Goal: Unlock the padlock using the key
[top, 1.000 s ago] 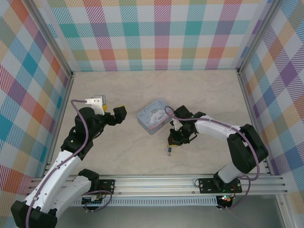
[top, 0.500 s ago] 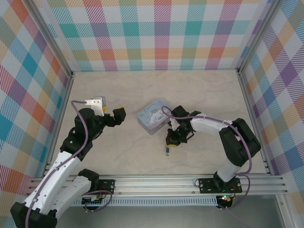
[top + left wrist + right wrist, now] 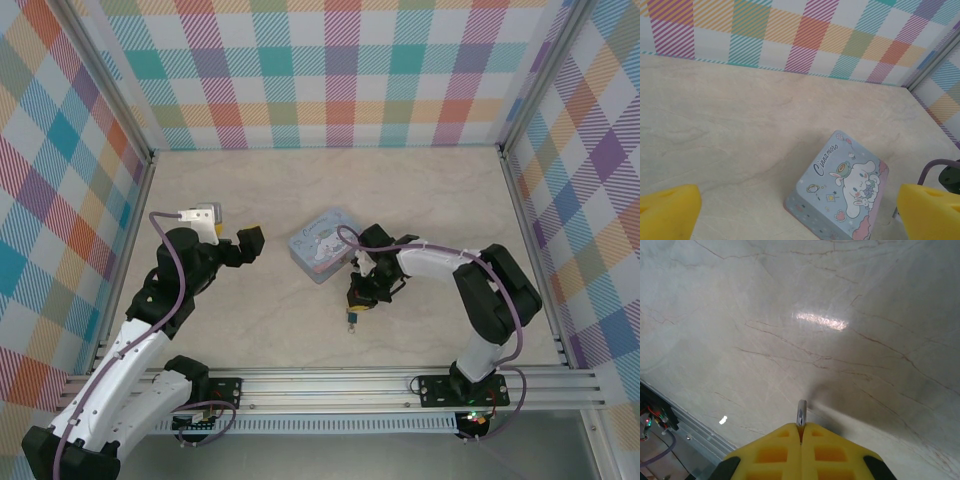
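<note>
Right end effector (image 3: 801,432) pinched shut on thin silvery sliver (image 3: 801,415), key or shackle unclear, at tin's (image 3: 322,243) five o'clock. Hold firm; bring spread left end effector (image 3: 232,232) across.

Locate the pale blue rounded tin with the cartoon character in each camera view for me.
Top external: the pale blue rounded cartoon tin sits mid-table, up-left of the right gripper.
Left wrist: lower right of centre, between the pads of the open left gripper.
Right wrist: beige marble tabletop beyond the right gripper's shut yellow fingers.
Shared landmark: that marble tabletop.
</note>
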